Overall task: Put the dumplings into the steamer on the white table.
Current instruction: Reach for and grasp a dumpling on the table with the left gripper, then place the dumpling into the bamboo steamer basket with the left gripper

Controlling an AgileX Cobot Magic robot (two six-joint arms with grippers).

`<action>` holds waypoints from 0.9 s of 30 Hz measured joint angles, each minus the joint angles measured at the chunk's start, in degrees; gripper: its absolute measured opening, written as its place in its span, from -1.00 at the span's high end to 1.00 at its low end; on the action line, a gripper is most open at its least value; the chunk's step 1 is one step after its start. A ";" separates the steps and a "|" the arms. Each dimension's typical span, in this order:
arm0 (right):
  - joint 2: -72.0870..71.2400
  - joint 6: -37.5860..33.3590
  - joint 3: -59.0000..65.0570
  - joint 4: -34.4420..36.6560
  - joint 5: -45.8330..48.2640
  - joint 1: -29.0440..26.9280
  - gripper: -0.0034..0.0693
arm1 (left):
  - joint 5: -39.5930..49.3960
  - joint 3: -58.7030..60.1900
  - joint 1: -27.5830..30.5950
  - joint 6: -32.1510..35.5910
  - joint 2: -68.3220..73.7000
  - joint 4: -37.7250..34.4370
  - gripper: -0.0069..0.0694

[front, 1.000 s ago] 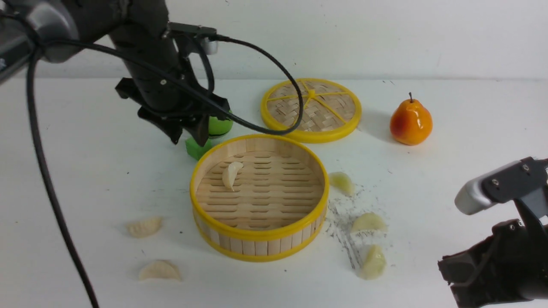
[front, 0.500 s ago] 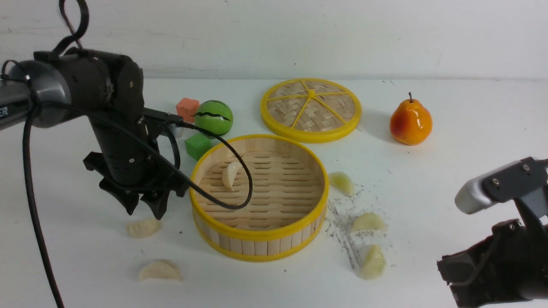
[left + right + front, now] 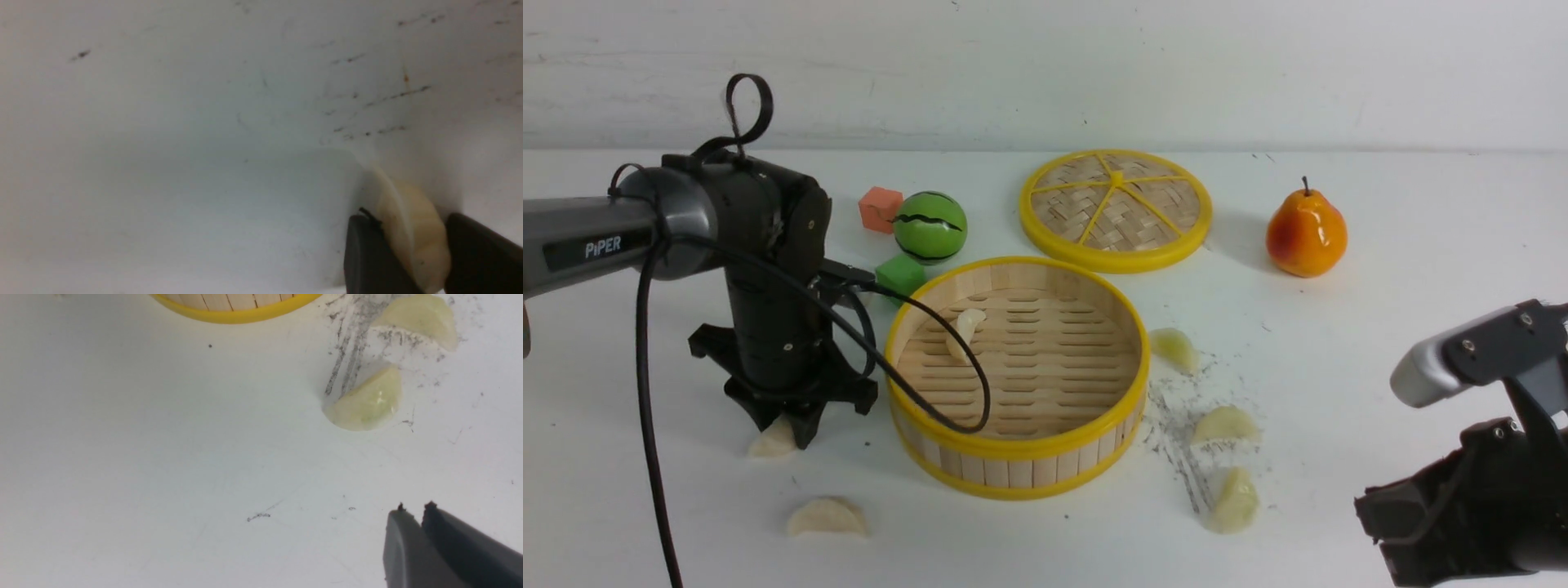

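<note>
Dumplings (image 3: pixel 1227 425) look small, light and slippery, so I squeeze the fat middle, like my left gripper (image 3: pixel 408 220) pinching the cream dumpling (image 3: pixel 412 237) on the white table (image 3: pixel 686 506) beside the steamer (image 3: pixel 1017 445), while my right gripper (image 3: pixel 414 507) is pressed together, empty.

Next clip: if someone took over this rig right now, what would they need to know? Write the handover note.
Pincers: the left pincer is closed on a cream-white pleated toy dumpling that lies on the white table, left of the round wooden-slat steamer with yellow rims. The right pincer is shut, holds nothing and hangs above the table at front right.
Done: one cream-white dumpling in the steamer.
Left: the gripped one, a second cream-white dumpling nearer the front, and three pale yellow-green dumplings on the table right of the steamer.
</note>
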 joint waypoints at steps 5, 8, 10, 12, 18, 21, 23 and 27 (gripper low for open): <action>0.00 0.00 0.00 0.00 -0.23 0.00 0.72 | 1.15 -0.31 0.00 -4.85 -0.68 -0.80 0.30; 0.00 0.00 0.00 0.00 -0.51 0.00 0.70 | 2.48 -2.43 0.00 -5.25 -2.96 -2.84 0.30; 0.00 0.00 0.00 0.11 -1.01 0.00 0.70 | 2.82 -4.94 0.00 -5.57 -4.95 -5.68 0.30; 0.00 0.00 0.00 0.23 -1.68 0.00 0.69 | 2.74 -8.75 0.00 -5.61 -7.27 -11.62 0.30; 1.86 0.00 0.00 0.31 -1.98 0.00 0.69 | -6.24 -14.42 -2.73 -0.41 -8.18 -30.72 0.30; 3.21 0.00 0.00 0.88 -1.98 0.00 0.69 | -10.23 -14.42 -5.31 1.20 -6.18 -32.62 0.30; 4.12 0.00 0.00 1.80 -1.86 0.00 0.68 | -13.15 -14.42 -7.71 1.37 -3.13 -32.61 0.30; 4.64 0.00 0.00 2.61 -1.60 0.00 0.67 | -16.12 -14.42 -9.47 0.14 1.22 -31.01 0.30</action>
